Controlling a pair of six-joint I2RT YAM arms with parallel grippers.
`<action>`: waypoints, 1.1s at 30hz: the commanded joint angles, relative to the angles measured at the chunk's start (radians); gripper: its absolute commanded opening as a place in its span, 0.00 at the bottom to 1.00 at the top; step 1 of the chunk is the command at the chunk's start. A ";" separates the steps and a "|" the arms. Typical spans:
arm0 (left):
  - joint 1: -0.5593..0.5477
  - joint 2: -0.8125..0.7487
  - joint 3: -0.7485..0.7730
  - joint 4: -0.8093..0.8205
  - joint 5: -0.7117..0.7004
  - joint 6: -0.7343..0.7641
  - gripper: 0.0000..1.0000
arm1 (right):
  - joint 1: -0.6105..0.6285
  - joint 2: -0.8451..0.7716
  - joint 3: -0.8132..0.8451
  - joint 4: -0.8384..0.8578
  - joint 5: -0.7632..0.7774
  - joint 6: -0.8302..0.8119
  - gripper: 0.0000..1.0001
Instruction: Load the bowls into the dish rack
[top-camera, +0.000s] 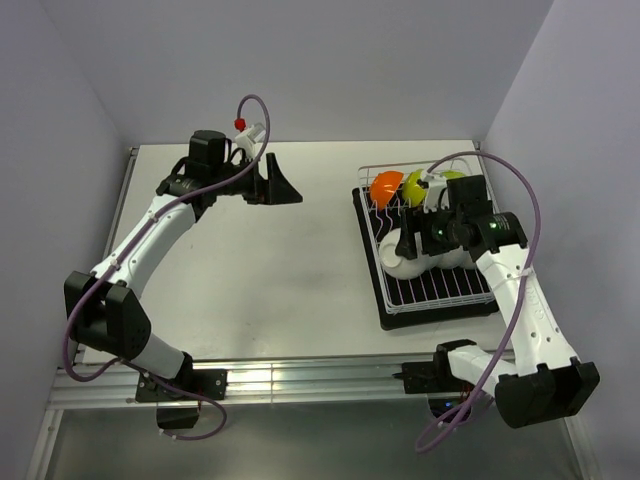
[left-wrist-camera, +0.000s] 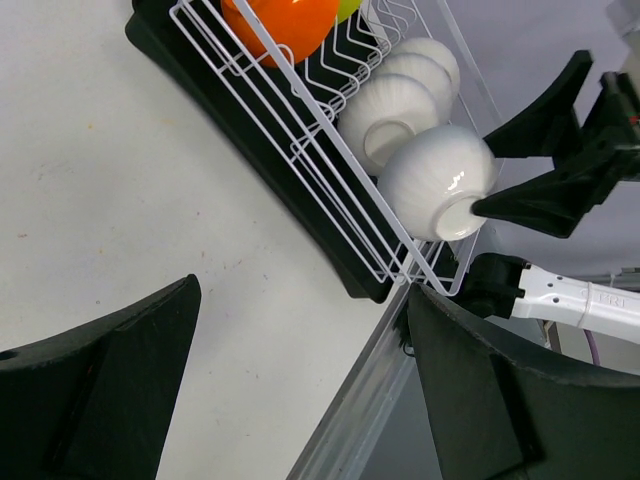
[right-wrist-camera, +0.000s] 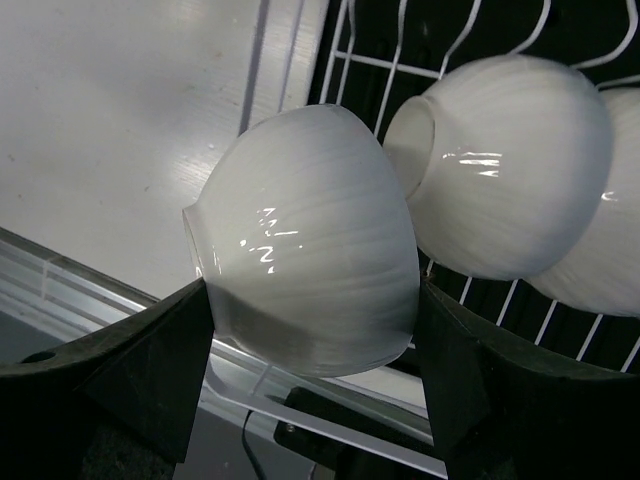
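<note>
White matte table, plain grey walls on three sides. White wire dish rack on a black tray sits at the right side of the table, long axis running near to far. Right gripper is over the rack's near-left part, closed onto a small glossy white bowl. The fingers press its sides and the bowl is tipped on its side with the rim facing right in the right wrist view. The held bowl is at the left end of the bowl row, by the rack's left rim. Can't tell if it touches the wires. Three more white bowls stand on edge in the rack just to the right of it, packed in a line, the closest just beside the held one. Glossy orange bowl is at the rack's far-left corner. Two lime green bowls are beside it along the far end, one partly hidden by the right arm. Left gripper hangs above the far middle of the table, well apart from the rack. Its jaws are spread wide with nothing between them, and its camera looks toward the rack.
</note>
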 joint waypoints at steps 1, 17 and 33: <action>-0.002 -0.037 0.004 0.039 -0.002 -0.018 0.90 | -0.003 -0.030 -0.041 0.060 0.047 0.057 0.00; 0.000 -0.015 0.014 0.040 0.005 -0.023 0.90 | -0.001 -0.001 -0.187 0.178 0.083 0.221 0.00; 0.000 0.017 0.015 0.053 0.022 -0.041 0.90 | 0.117 -0.077 -0.203 0.247 0.212 0.261 0.00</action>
